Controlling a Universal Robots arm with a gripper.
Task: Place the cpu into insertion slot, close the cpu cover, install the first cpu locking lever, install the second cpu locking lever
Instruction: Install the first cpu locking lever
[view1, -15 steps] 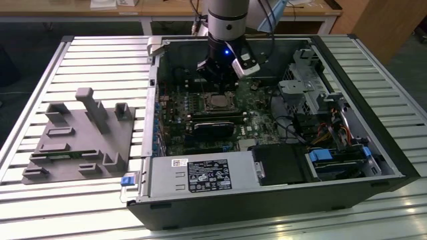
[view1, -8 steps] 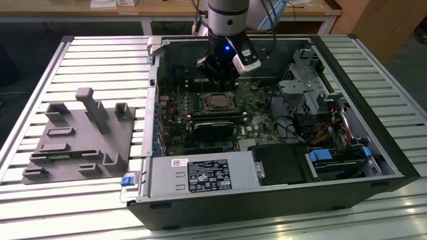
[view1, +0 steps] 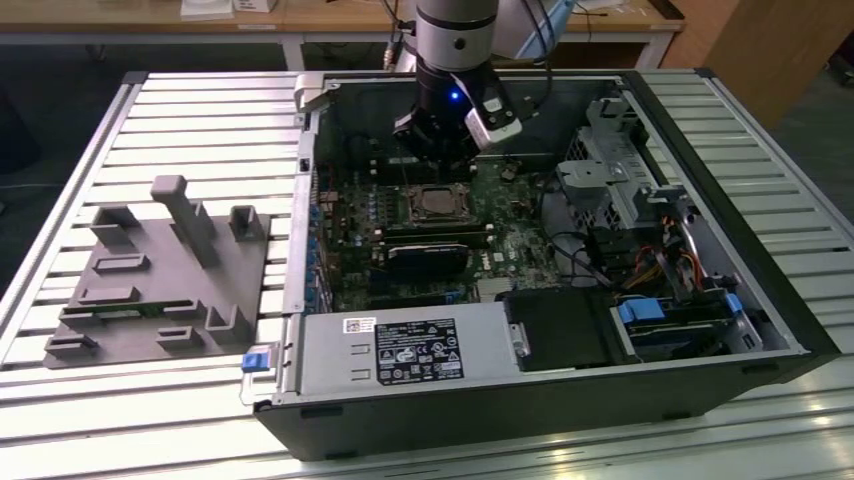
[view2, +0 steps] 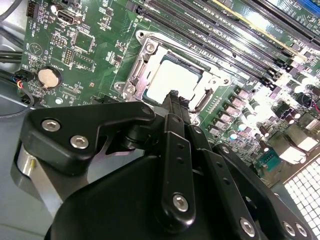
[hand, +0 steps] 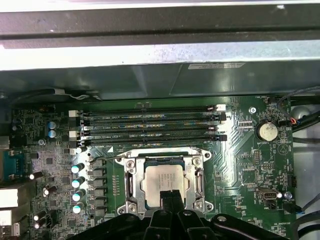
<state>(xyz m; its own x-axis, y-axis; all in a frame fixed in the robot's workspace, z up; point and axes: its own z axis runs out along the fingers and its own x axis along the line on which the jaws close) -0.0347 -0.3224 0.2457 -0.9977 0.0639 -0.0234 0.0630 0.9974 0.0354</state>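
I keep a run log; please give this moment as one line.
chip: seated | cover: down around chip | hand: shut, tips at chip's edge, contact unclear

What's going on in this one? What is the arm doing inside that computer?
The Universal Robots arm reaches into the open computer case. Its end effector is shut, with its tip at the edge of the cpu. The cpu is seated on the motherboard, and the cpu cover lies flat around it. Whether the locking levers are latched cannot be told.
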